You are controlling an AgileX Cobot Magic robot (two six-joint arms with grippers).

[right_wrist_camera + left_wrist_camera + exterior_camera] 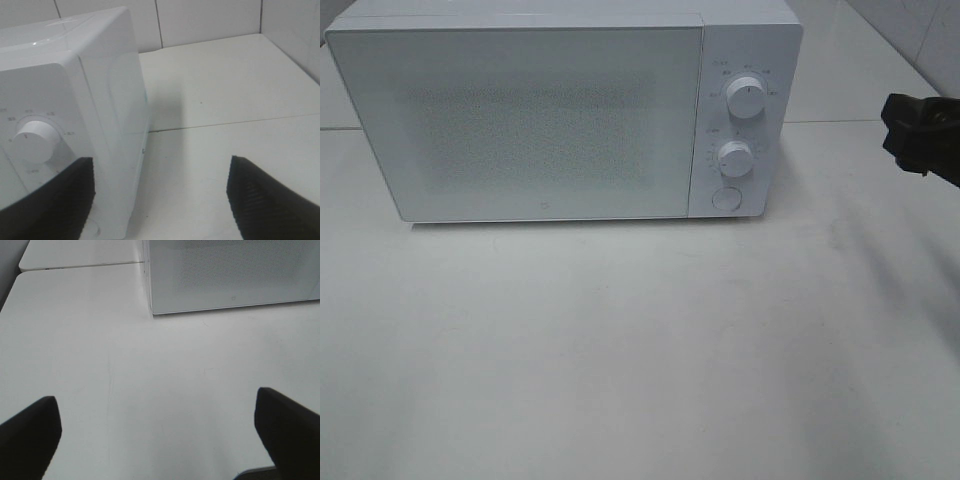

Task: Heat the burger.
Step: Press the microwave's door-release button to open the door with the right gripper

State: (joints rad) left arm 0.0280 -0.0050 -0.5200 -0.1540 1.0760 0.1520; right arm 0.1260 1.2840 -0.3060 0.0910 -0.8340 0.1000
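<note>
Shows from high a closed white boxy microwave oven [560,115] with 2 round white knobs [747,100] on a pale tabletop [620,350], black right gripper [905,135] beside it; from left wrist, black left gripper [160,435] spread wide; from right wrist, fingers likewise apart; cannot tell where the burger is.

The shut microwave [530,120] blocks the bench's [620,350] far edge. Open passage lies along its front and right side.
</note>
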